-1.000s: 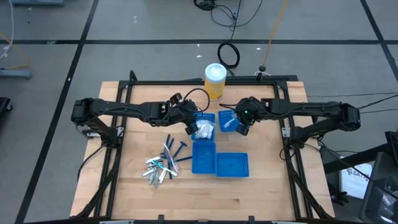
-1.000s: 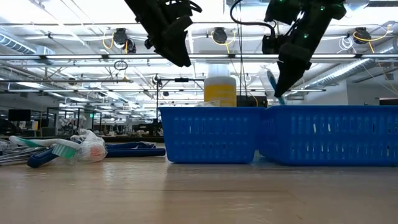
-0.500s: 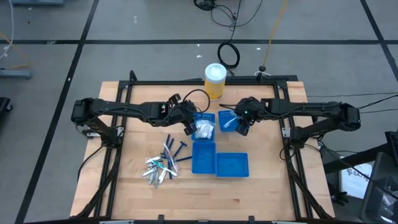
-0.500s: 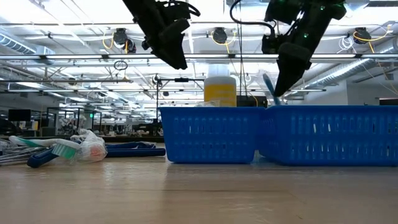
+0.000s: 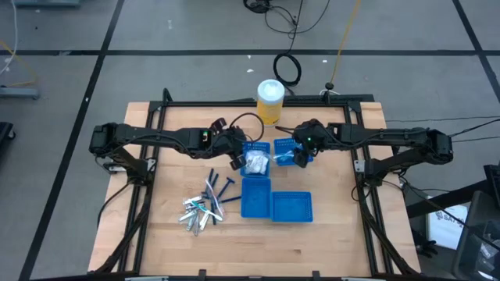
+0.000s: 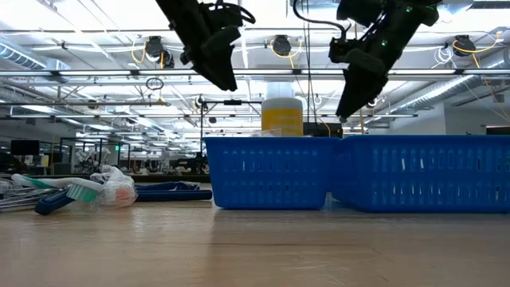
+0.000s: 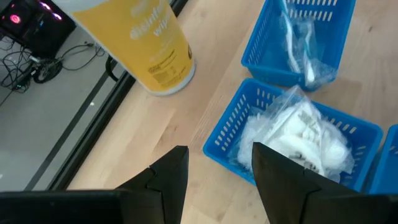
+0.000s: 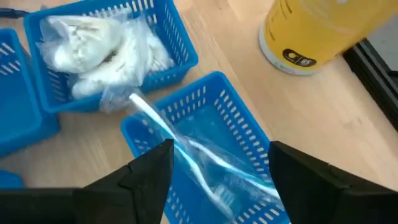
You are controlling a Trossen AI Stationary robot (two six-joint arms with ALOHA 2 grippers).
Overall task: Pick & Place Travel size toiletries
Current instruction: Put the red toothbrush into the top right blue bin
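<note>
Both grippers open-jawed above the blue trays (image 5: 284,150).

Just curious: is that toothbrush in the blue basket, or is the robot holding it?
In the basket. The wrapped toothbrush lies in the blue basket, and the open right gripper holds nothing.

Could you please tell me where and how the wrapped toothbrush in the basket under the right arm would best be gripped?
Grip the toothbrush at its upper handle end, which sticks up over the basket rim, coming from above. It lies slanted in clear wrap, head low near the basket floor, so only that raised end is probably easy to reach. The right pincer hovers open above it.
</note>
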